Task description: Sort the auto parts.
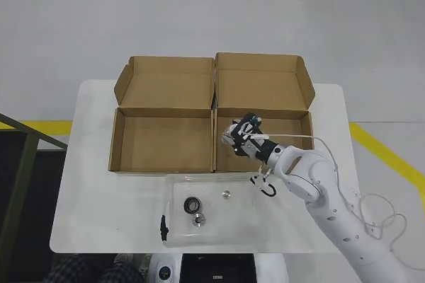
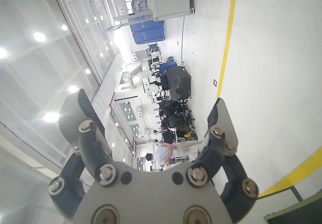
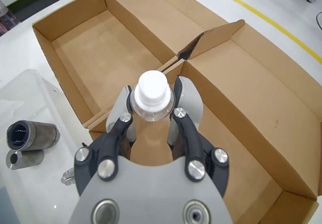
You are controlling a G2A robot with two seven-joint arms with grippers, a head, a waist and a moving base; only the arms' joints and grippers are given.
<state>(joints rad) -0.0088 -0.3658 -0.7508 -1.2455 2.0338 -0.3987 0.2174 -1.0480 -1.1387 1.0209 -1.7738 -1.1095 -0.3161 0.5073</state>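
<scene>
My right gripper (image 3: 153, 99) is shut on a small clear part with a white cap (image 3: 152, 84). It holds the part above the left side of the right cardboard box (image 3: 239, 89), close to the wall shared with the left cardboard box (image 3: 105, 54). The top view shows this gripper (image 1: 242, 134) over the right box (image 1: 290, 127), with the left box (image 1: 159, 141) beside it. My left gripper (image 2: 151, 106) is open with nothing between its fingers and points away into the room.
A clear tray (image 1: 219, 233) lies in front of the boxes and holds a black ring (image 1: 193, 204) and small metal pieces (image 1: 199, 220). In the right wrist view, a steel sleeve (image 3: 31, 134) and a smaller metal cylinder (image 3: 24, 159) lie in it. Both box lids stand open at the back.
</scene>
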